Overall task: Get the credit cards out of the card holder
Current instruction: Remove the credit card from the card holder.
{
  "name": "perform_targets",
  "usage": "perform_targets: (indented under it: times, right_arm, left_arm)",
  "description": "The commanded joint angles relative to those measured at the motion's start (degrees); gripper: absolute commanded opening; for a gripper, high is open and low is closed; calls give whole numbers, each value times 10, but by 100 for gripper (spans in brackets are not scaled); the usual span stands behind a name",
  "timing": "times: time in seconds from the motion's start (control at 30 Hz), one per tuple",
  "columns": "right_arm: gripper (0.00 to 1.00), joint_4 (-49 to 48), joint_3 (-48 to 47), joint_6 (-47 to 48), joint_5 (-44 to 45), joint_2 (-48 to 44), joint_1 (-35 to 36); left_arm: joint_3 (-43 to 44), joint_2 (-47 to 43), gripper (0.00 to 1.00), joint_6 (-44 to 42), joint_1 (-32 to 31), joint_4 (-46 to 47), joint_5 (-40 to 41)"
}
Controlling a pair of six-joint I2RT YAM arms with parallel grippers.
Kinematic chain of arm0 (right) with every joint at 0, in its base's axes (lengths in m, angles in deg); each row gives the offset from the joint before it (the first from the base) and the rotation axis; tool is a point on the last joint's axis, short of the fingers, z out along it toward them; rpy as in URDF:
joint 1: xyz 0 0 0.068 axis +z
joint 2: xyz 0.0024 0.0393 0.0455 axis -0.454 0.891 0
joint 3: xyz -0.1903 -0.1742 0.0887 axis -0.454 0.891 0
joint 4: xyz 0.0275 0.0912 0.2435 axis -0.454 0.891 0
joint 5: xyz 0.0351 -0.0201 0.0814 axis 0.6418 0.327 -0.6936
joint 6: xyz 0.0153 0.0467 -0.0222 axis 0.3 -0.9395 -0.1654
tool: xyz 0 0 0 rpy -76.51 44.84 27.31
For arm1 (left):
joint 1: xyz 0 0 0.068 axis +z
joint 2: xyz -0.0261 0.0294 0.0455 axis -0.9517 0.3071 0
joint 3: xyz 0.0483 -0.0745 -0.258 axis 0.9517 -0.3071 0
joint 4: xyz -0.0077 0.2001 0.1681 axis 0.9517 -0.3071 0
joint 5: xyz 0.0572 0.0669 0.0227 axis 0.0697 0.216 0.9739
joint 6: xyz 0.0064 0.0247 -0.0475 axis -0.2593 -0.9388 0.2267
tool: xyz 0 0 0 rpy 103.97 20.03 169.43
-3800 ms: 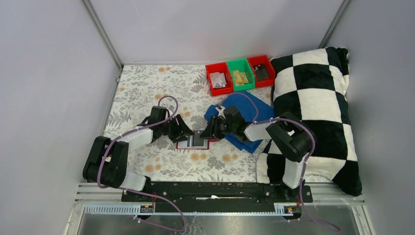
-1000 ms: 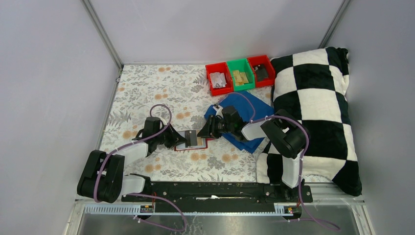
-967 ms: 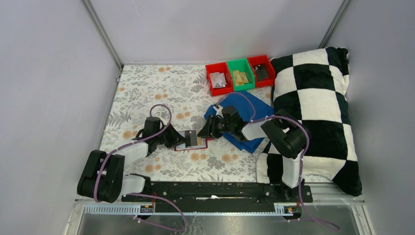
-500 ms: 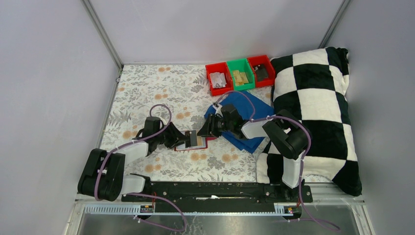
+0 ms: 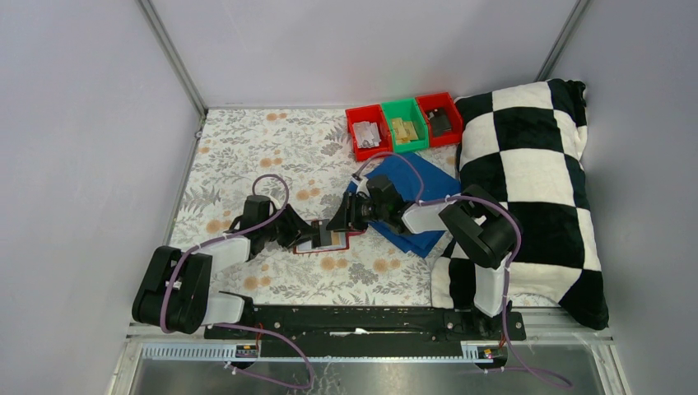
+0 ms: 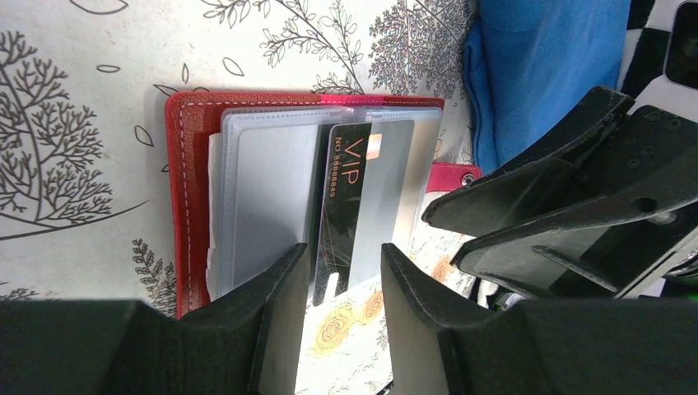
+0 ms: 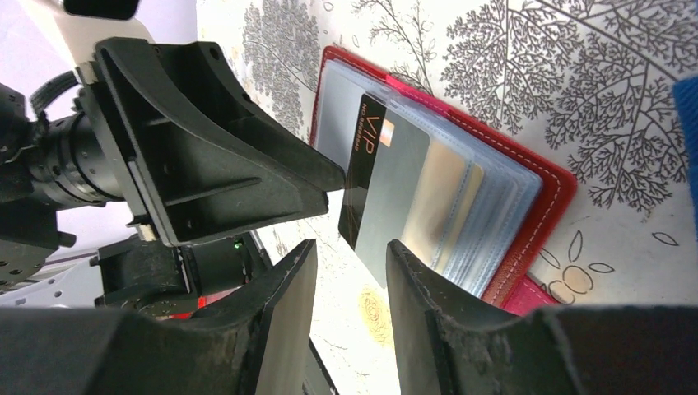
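- Whereas the left pincer [image 6: 344, 251] stood wider open a second ago, it has now closed partway, hardly shifting from its place. Its fingers stand apart with nothing clamped, and the near end of the dark VIP card [image 6: 362, 189] shows flat in the gap.
- Over the same second the right pincer [image 7: 350, 245] has crept a little leftward, baring more of the blue cloth [image 5: 428, 185] behind it. Its jaws are parted too, gripping nothing, above the card's free corner.
- The two pincers now face each other almost tip to tip across the holder.
- The card holder lies open on the floral tablecloth [image 5: 247, 148], just beside the blue cloth. It has not noticeably shifted, and its red strap tab [image 6: 451, 175] pokes out toward the cloth.
- The dark card sticks partway out of the clear sleeves [image 6: 255, 206]; a tan card [image 7: 440, 197] sits tucked in behind it.
- The dark card reads "VIP" in coppery capitals. A small line beside it starts "NO", with digits I can't read for sure.
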Motion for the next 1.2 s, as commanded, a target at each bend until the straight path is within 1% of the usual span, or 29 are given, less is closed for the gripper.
perform_targets:
  times: [0.0, 0.13, 0.3, 0.43, 0.7, 0.93, 1.0, 1.07, 1.17]
  right_arm:
    - [44, 21, -16, 7, 21, 16, 10]
    - [43, 79, -21, 25, 60, 30, 10]
    - [43, 104, -25, 33, 74, 49, 10]
    - [42, 104, -29, 31, 73, 57, 10]
    - [42, 92, -27, 24, 61, 67, 10]
    - [42, 80, -26, 20, 51, 71, 10]
    - [42, 78, -26, 19, 51, 71, 10]
    - [42, 75, -25, 19, 50, 71, 10]
    - [42, 74, -26, 18, 48, 71, 10]
  left_arm:
    - [6, 3, 43, -9, 5, 6, 16]
    - [2, 10, 43, -11, 6, 8, 19]
    - [2, 15, 47, -17, 6, 7, 27]
    - [1, 21, 49, -21, 6, 7, 29]
    - [-8, 34, 49, -10, 6, 46, 10]
    - [11, 8, 49, -35, 6, -5, 65]
    - [23, -2, 52, -43, 6, -19, 81]
    - [40, 5, 56, -54, 6, -26, 87]
    - [65, 38, 57, -66, 6, -26, 86]
